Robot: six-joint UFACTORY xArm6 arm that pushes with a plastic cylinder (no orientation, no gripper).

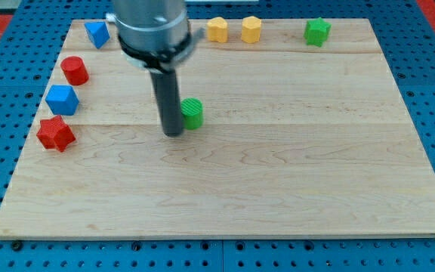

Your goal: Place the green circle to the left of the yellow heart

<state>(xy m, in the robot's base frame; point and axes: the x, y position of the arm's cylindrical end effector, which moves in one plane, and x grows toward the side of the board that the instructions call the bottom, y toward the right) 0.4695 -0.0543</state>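
The green circle [193, 112] sits on the wooden board [278, 189], left of centre. My tip [173, 133] rests on the board touching or almost touching the circle's left side, slightly below it. The yellow heart [217, 29] lies at the view's top edge of the board, above and a little right of the circle. The rod and arm body hide part of the top left area of the board.
A yellow hexagon [251, 29] sits right of the heart, a green star [317, 32] further right. At the left lie a blue block [97, 34], a red cylinder [74, 70], a blue block [61, 99] and a red star [55, 134].
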